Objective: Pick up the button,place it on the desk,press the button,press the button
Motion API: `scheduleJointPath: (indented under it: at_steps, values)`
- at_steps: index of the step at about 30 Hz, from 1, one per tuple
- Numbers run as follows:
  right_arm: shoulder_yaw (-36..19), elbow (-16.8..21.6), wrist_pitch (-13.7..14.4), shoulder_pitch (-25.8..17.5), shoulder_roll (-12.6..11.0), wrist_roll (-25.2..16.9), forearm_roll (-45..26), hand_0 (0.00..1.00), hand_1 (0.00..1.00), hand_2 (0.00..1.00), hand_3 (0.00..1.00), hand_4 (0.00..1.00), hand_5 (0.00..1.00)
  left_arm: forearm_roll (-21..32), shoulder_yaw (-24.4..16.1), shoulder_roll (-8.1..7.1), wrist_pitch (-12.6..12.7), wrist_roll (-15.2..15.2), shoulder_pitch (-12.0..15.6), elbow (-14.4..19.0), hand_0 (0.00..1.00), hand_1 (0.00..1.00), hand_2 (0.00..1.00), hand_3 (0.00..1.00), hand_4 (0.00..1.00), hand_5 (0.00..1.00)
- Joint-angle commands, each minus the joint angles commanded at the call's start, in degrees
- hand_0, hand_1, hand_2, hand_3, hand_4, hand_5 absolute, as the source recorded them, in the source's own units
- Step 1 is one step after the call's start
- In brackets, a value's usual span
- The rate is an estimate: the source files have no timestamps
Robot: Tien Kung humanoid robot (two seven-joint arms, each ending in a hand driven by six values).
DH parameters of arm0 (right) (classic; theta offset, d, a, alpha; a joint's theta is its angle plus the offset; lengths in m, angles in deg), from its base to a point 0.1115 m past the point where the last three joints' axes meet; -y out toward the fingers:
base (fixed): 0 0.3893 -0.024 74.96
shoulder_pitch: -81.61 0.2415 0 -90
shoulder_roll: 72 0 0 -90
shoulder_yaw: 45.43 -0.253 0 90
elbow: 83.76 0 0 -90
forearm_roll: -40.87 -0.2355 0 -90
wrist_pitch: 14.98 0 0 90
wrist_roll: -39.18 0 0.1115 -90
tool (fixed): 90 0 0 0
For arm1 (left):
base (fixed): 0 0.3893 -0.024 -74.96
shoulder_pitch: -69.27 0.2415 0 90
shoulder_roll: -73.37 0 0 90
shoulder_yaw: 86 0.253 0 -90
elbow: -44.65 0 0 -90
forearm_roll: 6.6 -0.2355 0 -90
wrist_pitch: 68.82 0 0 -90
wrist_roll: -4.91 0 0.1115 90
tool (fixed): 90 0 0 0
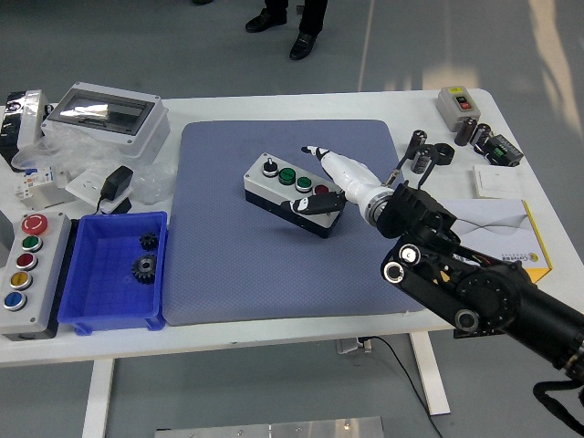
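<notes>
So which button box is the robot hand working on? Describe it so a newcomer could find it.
On the blue-grey mat covering the white table's middle lies a small grey rectangular box with a black base, set diagonally. It carries four buttons in a row, unlike the larger five-button box at the table's left edge.
</notes>
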Motion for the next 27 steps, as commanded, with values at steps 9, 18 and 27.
scheduleJointPath:
  at_steps: [9,18,27]
  values:
    - [2.98,-6.77,-0.49,2.51,2.51,0.77,-0.95,0.998,0.998,0.998,0.998,0.996,0.430,0.10,0.00,-0.12,-0.14,-0.01,0.21,0.00,0.619,0.577,0.550,0.597,0.545,0.235]
    - [4.69,-9.12,0.22,3.02,3.64,1.96,-0.48,0.998,0.998,0.998,0.998,0.998,0.456,0.15,-0.13,-0.13,-0.44,-0.15,0.40,0.00,0.618,0.579,0.550,0.598,0.545,0.237]
    - [6.14,-10.45,2.03,3.76,4.08,3.23,0.29,0.998,0.998,0.998,0.998,0.998,0.463,0.25,-0.13,-0.17,-0.63,-0.33,0.40,0.00,0.618,0.579,0.550,0.598,0.544,0.237]
